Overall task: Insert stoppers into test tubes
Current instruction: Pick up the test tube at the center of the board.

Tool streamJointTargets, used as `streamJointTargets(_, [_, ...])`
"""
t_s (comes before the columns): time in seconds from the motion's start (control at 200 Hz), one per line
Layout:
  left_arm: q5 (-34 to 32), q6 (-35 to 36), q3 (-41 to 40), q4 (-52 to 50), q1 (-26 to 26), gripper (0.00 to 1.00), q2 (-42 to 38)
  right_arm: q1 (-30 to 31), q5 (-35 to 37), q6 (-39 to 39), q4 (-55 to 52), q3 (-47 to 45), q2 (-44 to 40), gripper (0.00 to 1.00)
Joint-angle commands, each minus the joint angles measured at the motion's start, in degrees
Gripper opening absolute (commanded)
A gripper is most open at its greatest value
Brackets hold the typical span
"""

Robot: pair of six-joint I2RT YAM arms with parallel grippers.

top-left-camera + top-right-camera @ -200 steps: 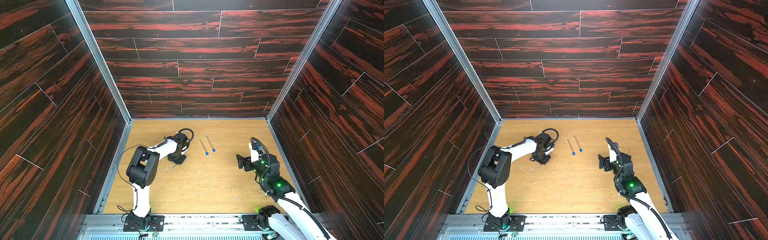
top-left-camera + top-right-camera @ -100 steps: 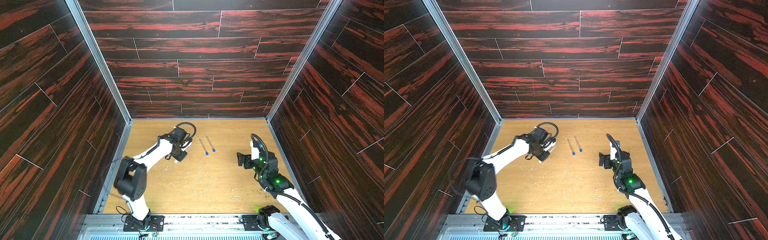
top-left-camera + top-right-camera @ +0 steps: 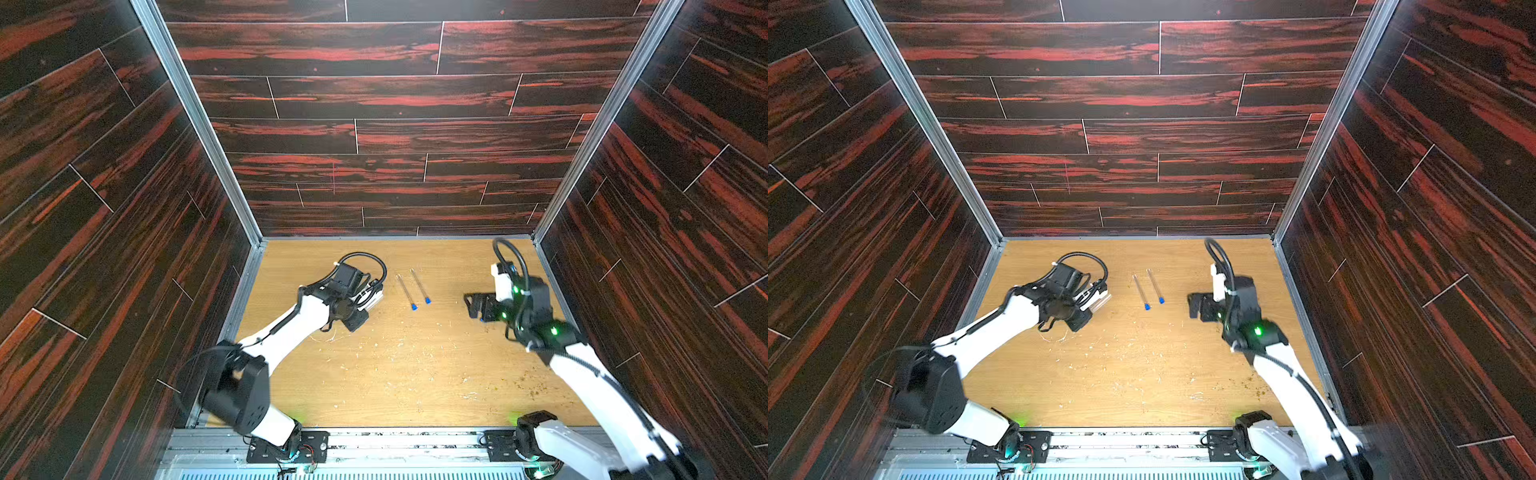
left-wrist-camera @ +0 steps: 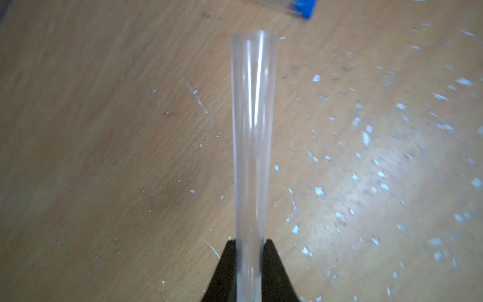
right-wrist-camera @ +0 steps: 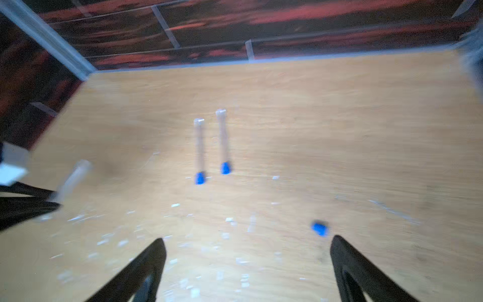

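Change over the last sec: the left arm unfolds from its low crouch and the left gripper (image 4: 249, 244) now sits raised and further out over the table (image 3: 415, 374), carrying the third tube (image 3: 1101, 301) w/ it. The right gripper (image 3: 478, 305) shifts only a little toward the back wall. My read for the task: the two capped tubes (image 3: 405, 291) lie side by side mid-table, each w/ a blue stopper (image 3: 414, 306) at its near end. So only the last pairing is left, and the pickup half of that looks done (tube off the wood, open end free). The plug is what's outstanding. The views differ here. The left wrist cam shows the left jaws pinching the third tube near its base, mouth pointing away & unplugged, whereas the top views give only a pale glint there. The right wrist cam shows the right jaws spread wide w/ nothing between them, and the loose stopper (image 5: 319, 228) on the wood just ahead of one finger. In both top views I can't pick that plug out, since it's prob masked by the gripper or too small. Likely next: the right arm passes it by, then takes over the tube from the left gripper.
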Motion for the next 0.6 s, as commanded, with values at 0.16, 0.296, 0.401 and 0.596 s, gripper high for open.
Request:
streamJointTargets(0.16, [8.9,13.7,0.2,-7.3,-0.1,0.14,-6.6,0.8,-25.3,16.9,-1.7,8.0,9.9,0.90])
streamJointTargets(0.296, [9.7,16.5,2.0,-9.6,-0.4,0.14,-6.9,5.5,-29.3,21.0,0.3,12.0,14.7,0.87])
streamJointTargets(0.401, [10.0,19.0,2.6,-10.6,-0.6,0.15,-6.8,9.0,-30.7,22.7,2.0,14.2,18.4,0.86])
streamJointTargets(0.596, [10.0,21.0,5.2,-12.3,-1.4,0.15,-6.7,13.5,-35.5,28.1,9.7,15.9,23.4,0.80])
